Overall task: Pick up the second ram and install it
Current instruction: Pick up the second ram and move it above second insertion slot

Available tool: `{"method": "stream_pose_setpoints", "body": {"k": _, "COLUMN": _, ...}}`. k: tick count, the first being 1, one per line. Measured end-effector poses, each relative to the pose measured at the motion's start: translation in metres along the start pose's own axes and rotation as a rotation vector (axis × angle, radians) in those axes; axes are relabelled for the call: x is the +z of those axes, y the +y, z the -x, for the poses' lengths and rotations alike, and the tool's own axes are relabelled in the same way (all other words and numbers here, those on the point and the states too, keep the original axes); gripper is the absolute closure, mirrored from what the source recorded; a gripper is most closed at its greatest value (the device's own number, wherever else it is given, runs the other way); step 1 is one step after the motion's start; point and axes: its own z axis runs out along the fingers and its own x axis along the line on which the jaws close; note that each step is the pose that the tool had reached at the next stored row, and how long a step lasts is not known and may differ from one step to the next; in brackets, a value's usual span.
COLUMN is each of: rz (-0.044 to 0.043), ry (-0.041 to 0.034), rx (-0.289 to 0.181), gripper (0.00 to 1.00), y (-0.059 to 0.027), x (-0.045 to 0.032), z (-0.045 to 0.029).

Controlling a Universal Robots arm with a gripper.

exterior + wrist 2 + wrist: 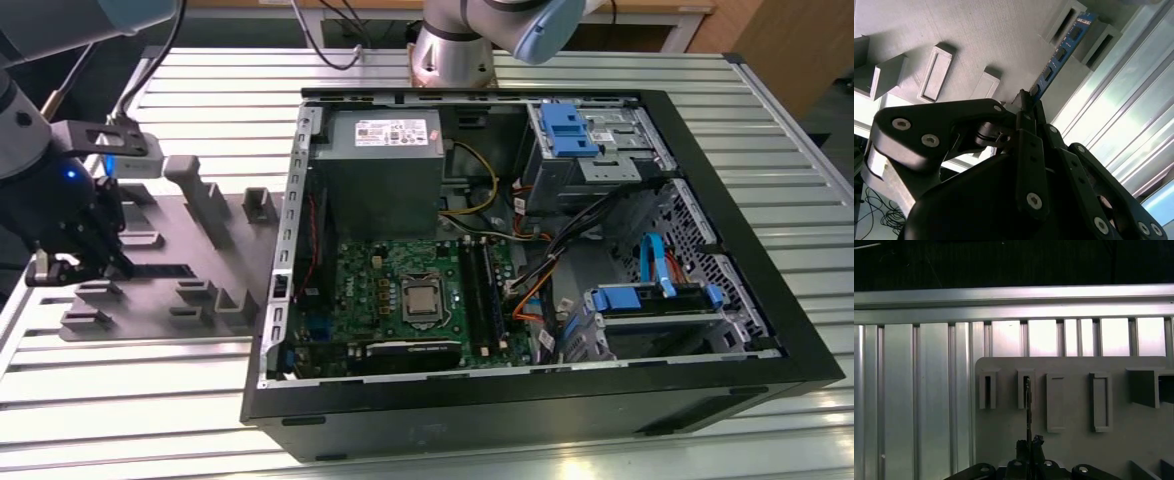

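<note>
In the second wrist view I lose the second ram's [1063, 47] near end between the gripper's [1027, 102] closed tips. In the first wrist view it's edge-on, chips unreadable. In the exterior view the arm [461, 50] leaves the frame's top edge, and the gripper at far left holds the stick.

Fixture [147, 305] exterior view's left of case [534, 400]; second ram [1061, 52] held above it.

You are in a robotics lab or test cell. Evidence:
- a slatted aluminium bench [214, 90] with an arm base [451, 55] standing on it
- an open computer case [534, 410] lying flat, motherboard [387, 290] exposed
- a grey fixture plate [187, 300] of slotted blocks beside the case, where the gripper [1026, 102] clamps the second ram [1061, 50]
- loose cables [334, 40]
</note>
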Motion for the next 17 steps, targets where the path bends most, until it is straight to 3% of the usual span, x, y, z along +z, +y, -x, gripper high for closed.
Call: {"method": "stream_pose_setpoints", "body": {"k": 17, "rz": 0.0000, "ry": 0.0001, "rx": 0.000, "gripper": 0.86, "y": 0.0001, "x": -0.0082, "z": 0.0001}}
